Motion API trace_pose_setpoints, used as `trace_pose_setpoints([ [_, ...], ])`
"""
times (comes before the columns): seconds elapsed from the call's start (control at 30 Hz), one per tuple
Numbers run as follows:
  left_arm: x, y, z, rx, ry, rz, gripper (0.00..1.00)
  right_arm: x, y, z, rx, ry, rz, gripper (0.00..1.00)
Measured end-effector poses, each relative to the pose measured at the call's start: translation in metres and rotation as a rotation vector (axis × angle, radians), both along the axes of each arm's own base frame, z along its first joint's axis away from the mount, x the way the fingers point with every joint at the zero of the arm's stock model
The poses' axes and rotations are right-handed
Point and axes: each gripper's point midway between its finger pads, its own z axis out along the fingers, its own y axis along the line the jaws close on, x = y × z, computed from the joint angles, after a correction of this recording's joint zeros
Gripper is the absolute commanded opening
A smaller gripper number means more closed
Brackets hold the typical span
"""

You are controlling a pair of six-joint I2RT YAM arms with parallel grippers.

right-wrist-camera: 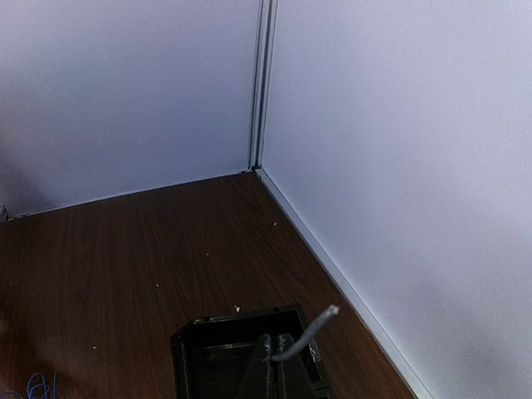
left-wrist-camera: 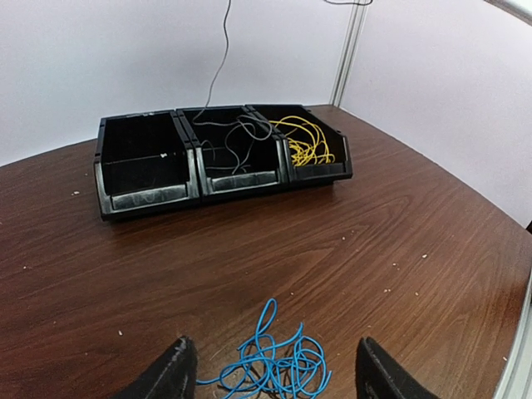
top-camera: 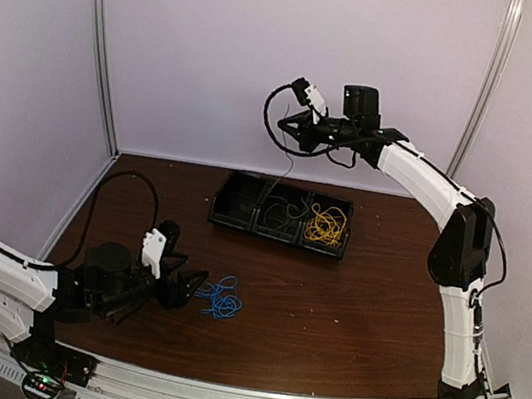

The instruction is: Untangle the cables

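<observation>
Wooden table (top-camera: 347,324): tangled blue cable (top-camera: 220,299) by partly open left hand (left-wrist-camera: 274,345); right hand (top-camera: 288,125) pinches grey cable (right-wrist-camera: 306,334).

Table (left-wrist-camera: 399,249) wood-grained (faintly glossy); bins (left-wrist-camera: 150,191) shiny black plastic; blue cable (left-wrist-camera: 274,366) smooth, plastic-sheathed.

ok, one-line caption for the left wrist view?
Open left gripper flanks the blue cable on the table; behind, black bins hold a grey cable and a yellow cable.

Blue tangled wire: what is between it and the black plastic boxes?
Just bare brown wooden table between the blue tangled wire and the black plastic boxes. The left wrist view shows it.
</observation>
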Motion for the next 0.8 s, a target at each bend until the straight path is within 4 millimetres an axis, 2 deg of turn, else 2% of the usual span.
trace_pose_setpoints([
  [0.13, 0.0, 0.001, -0.001, 0.006, 0.003, 0.003, 0.66, 0.009, -0.006, -0.045, -0.051, 0.074, -0.025, 0.0],
  [0.27, 0.001, 0.003, 0.001, 0.002, -0.001, 0.012, 0.67, 0.015, -0.018, -0.078, -0.096, 0.125, -0.054, 0.0],
  [0.43, 0.001, 0.004, -0.001, 0.008, 0.0, 0.018, 0.67, 0.02, -0.032, -0.097, -0.155, 0.141, -0.082, 0.0],
  [0.6, 0.002, 0.003, -0.009, 0.031, 0.011, 0.017, 0.66, 0.018, -0.036, -0.113, -0.208, 0.16, -0.079, 0.0],
  [0.67, 0.002, 0.003, -0.014, 0.043, 0.018, 0.017, 0.66, 0.016, -0.036, -0.126, -0.231, 0.185, -0.073, 0.0],
  [0.8, 0.002, 0.002, -0.017, 0.054, 0.023, 0.017, 0.66, 0.014, -0.03, -0.164, -0.286, 0.253, -0.055, 0.0],
])
